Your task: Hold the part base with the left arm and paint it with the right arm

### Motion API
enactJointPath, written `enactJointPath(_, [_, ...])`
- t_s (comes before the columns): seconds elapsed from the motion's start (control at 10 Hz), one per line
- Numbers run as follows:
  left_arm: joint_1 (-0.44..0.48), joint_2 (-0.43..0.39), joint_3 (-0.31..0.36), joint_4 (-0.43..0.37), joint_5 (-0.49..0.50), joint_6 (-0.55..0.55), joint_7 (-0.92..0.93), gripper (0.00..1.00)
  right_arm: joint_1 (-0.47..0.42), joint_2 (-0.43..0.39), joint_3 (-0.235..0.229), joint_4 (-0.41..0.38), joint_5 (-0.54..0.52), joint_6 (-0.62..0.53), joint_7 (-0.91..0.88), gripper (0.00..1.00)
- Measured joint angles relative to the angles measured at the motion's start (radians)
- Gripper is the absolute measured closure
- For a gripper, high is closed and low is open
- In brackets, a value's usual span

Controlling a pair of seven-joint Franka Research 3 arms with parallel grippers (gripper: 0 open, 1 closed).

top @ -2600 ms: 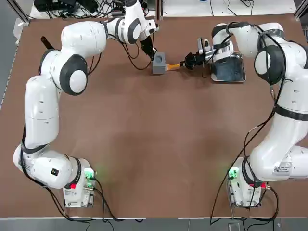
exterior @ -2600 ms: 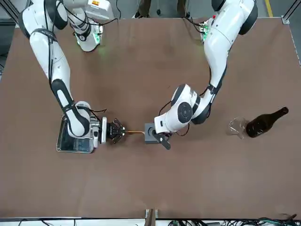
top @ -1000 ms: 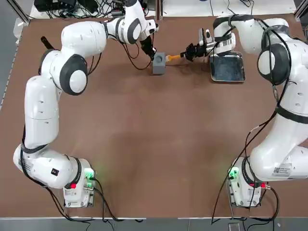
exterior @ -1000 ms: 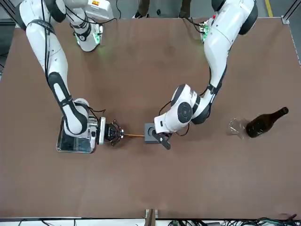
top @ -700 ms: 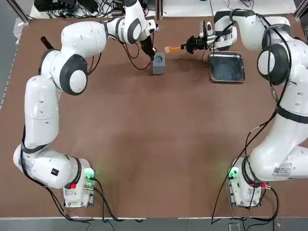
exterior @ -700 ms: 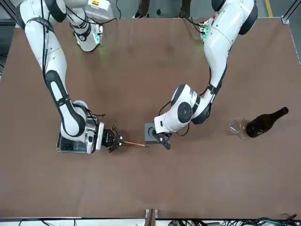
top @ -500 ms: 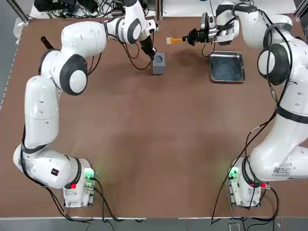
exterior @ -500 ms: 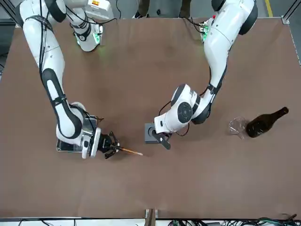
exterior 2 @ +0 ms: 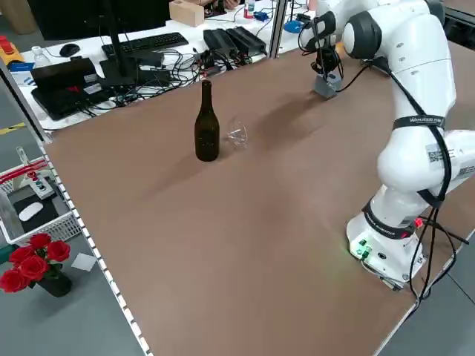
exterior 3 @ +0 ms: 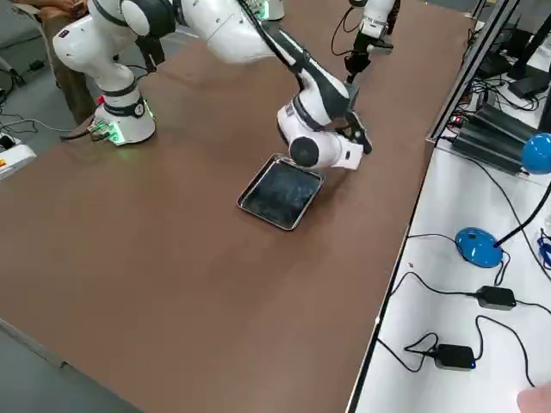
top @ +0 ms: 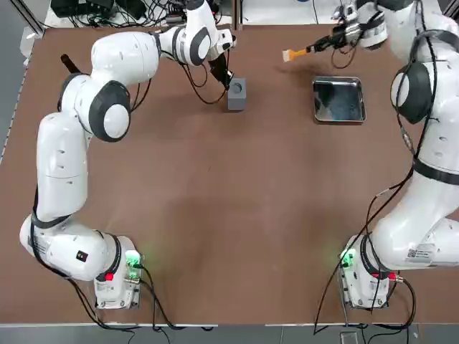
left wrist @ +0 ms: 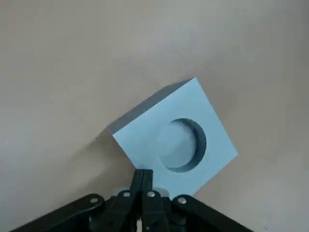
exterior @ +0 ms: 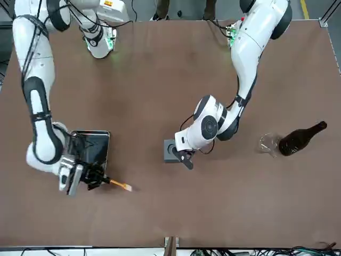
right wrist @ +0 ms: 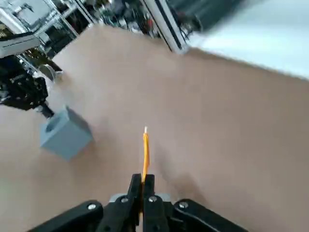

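The part base (top: 237, 91) is a small grey block with a round recess (left wrist: 181, 144) in its top, standing on the brown table near the far edge. My left gripper (top: 227, 80) is shut, its joined tips (left wrist: 142, 177) resting against the block's edge. My right gripper (top: 332, 40) is shut on an orange-handled brush (top: 295, 52), held in the air beyond the metal tray (top: 338, 100) and well apart from the part base. In the right wrist view the brush (right wrist: 145, 149) points out over bare table, with the part base (right wrist: 65, 133) off to one side.
A dark bottle (exterior: 300, 137) and a clear glass (exterior: 269, 144) stand on the left arm's side of the table. Keyboards, cables and boxes lie on a bench beyond the table's far edge. The near half of the table is bare brown surface.
The right gripper has lifted the brush off the part base and swung it toward the far edge and outward, past the tray. The left gripper and the block have stayed put.
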Motion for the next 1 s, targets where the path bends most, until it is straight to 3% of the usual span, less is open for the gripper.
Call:
enactJointPath(0.2, [0.0,0.0,0.0,0.0,0.0,0.0,0.0,0.96,-0.005,-0.008,-0.162,0.039,-0.039,-0.202,0.134,0.96])
enactJointPath(0.5, [0.0,0.0,0.0,0.0,0.0,0.0,0.0,0.96,-0.013,0.005,-0.36,0.018,-0.05,-0.381,0.248,0.96])
enactJointPath(0.7, [0.0,0.0,0.0,0.0,0.0,0.0,0.0,0.96,-0.04,0.026,-0.414,-0.014,-0.05,-0.407,0.259,0.96])
enactJointPath(1.0, [0.0,0.0,0.0,0.0,0.0,0.0,0.0,0.96,-0.084,0.102,-0.418,-0.027,-0.046,-0.407,0.262,0.96])
